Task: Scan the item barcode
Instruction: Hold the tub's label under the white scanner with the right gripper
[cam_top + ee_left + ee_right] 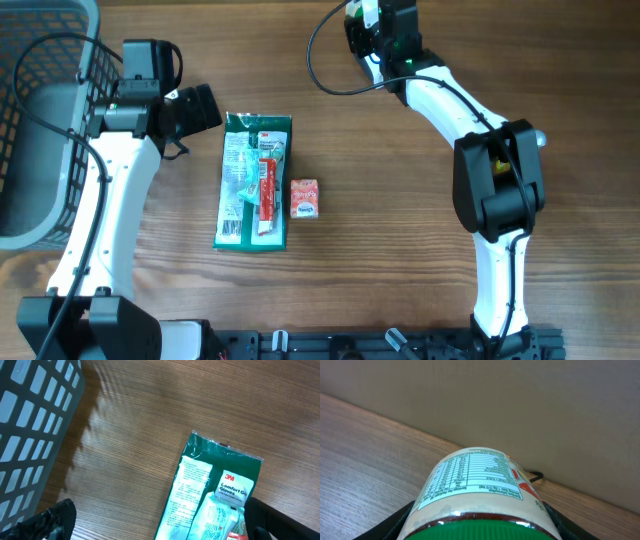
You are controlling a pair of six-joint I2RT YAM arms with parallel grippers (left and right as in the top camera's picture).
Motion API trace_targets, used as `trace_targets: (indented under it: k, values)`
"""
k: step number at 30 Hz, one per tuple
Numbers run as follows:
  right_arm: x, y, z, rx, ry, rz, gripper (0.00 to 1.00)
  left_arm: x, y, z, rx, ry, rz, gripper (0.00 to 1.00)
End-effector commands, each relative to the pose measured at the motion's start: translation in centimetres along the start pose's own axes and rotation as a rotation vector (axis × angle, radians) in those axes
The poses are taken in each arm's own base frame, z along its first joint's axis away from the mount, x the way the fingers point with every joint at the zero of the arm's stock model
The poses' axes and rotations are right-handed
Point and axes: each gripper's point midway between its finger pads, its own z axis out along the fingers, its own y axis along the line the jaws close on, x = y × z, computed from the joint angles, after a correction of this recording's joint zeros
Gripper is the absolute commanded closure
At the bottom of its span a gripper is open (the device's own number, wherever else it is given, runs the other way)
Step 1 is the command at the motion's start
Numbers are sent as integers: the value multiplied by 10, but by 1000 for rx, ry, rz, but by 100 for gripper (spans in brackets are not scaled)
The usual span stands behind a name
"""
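the right gripper (480, 527) is clamped on a jar (475, 485), one dark finger (402, 520) on each side, green lid toward the wrist camera and the nutrition label facing up. it holds the jar up at the far edge of the wooden table (400, 270), close to a plain wall (520, 400). the left gripper (198, 106) hangs with its jaws spread wide and nothing between them, over the top left corner of a green 3m comfort gloves packet (254, 180) lying flat. a small pink box (304, 198) sits just beside the packet's right edge. a grey basket (40, 120) stands at the far left.
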Motion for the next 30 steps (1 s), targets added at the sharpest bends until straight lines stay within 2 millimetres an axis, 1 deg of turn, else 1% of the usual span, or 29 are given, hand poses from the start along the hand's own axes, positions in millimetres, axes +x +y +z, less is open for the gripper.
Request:
trace_targets:
  k: [1,3,9,12,17,21,24,25,27,30]
  values:
    - [0,-9,2,35,8,-34,96,-3,2,0,-6,-7,-14,0]
    - [0,-13,2,59,11,-34,96,-3,2,0,-6,-7,-14,0]
    - [-10,-16,-1,71,-23,-24,96,-3,2,0,-6,-7,-14,0]
    - [-5,-15,-1,68,-2,-25,96,-3,2,0,-6,-7,-14,0]
    - [3,-22,-1,84,27,-23,96,-3,2,0,-6,-7,-14,0]
    - [11,-21,-1,78,60,-25,96,-3,2,0,-6,-7,-14,0]
    - [11,-21,-1,79,64,-25,96,-3,2,0,-6,-7,-14,0]
    - [6,-22,-4,82,52,-25,96,-3,2,0,-6,-7,-14,0]
    - [-15,-31,-15,117,14,-21,96,-3,2,0,-6,-7,-14,0]
    - [-47,-46,-39,180,-36,-15,96,-3,2,0,-6,-7,-14,0]
